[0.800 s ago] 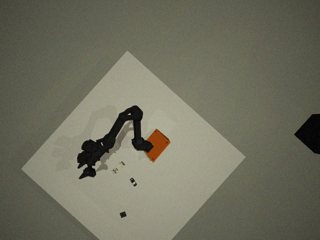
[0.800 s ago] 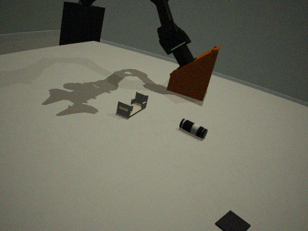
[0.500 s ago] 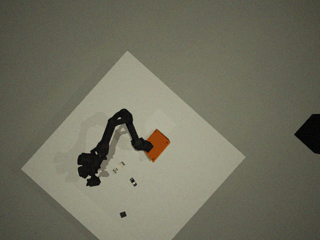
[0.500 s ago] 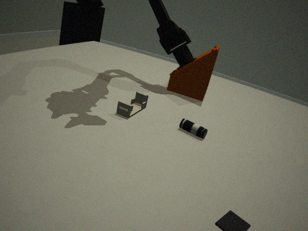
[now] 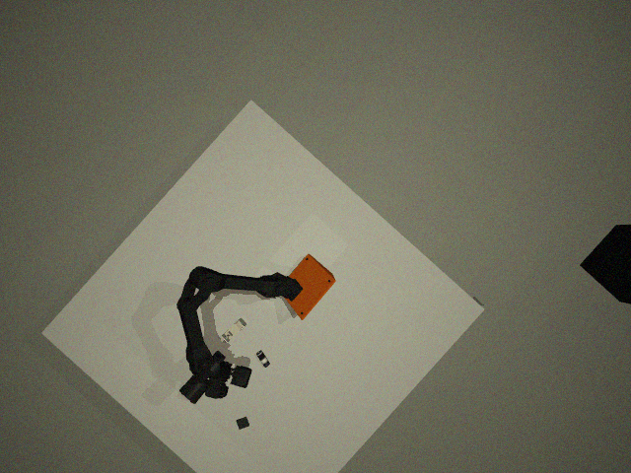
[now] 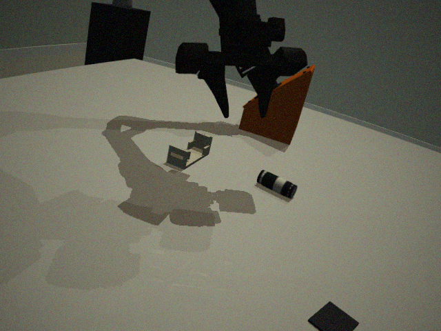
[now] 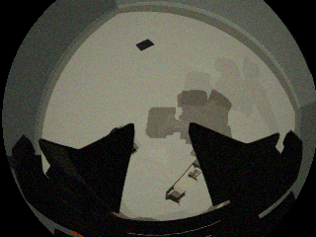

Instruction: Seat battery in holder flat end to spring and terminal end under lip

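The battery (image 5: 262, 359) (image 6: 276, 184), black with a pale band, lies on its side on the table, outside the holder. In the wrist view it is mostly hidden behind the finger on the left. The small pale holder (image 5: 236, 328) (image 6: 176, 156) (image 7: 184, 186) stands empty on the table, its upright end walls showing in the exterior view. My gripper (image 6: 244, 116) (image 7: 162, 128) is partly open with nothing between its fingers. It hangs above the table, fingers pointing down, clear of battery and holder. In the top view the fingertips are hidden under the arm.
An orange block (image 5: 316, 285) (image 6: 279, 119) with a sloping top stands beside the arm's base. A flat dark square (image 5: 243, 423) (image 6: 333, 316) (image 7: 145, 44) lies on the table away from the holder. A large black box (image 5: 611, 264) (image 6: 116, 34) stands beyond the table.
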### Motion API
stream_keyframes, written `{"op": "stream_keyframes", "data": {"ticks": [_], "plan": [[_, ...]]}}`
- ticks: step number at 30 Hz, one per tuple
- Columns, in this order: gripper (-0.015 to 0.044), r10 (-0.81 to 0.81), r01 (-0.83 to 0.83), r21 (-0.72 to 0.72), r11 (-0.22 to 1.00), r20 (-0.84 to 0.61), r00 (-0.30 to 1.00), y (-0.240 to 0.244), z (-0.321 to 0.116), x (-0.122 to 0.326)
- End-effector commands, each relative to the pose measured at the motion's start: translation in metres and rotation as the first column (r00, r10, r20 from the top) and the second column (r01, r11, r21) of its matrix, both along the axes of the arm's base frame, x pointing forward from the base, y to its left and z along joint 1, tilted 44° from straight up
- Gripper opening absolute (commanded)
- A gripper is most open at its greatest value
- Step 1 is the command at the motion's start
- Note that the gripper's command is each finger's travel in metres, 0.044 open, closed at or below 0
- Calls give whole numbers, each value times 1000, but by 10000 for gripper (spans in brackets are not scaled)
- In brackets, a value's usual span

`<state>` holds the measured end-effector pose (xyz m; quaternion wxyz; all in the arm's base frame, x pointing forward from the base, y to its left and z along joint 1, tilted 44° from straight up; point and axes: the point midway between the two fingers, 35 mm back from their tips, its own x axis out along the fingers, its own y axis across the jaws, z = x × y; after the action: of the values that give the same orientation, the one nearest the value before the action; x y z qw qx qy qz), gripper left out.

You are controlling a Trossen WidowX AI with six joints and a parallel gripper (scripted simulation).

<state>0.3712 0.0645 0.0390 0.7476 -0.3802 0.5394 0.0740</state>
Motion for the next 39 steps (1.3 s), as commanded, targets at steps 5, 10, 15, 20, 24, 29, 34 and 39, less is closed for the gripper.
{"op": "stream_keyframes", "data": {"ticks": [5,10,15,20,24,29,34,39], "plan": [[249,155,-322,-300,898,-468,870,10,-79,-37],[249,165,-510,-361,781,-668,725,10,-108,-56],[249,165,-510,-361,781,-668,725,10,-108,-56],[249,165,-510,-361,781,-668,725,5,-113,-55],[249,165,-510,-361,781,-668,725,1,-118,-55],[249,165,-510,-361,780,-668,725,-5,-124,-54],[249,165,-510,-361,780,-668,725,-11,-130,-54],[249,165,-510,-362,780,-668,726,-16,-136,-54]]}}
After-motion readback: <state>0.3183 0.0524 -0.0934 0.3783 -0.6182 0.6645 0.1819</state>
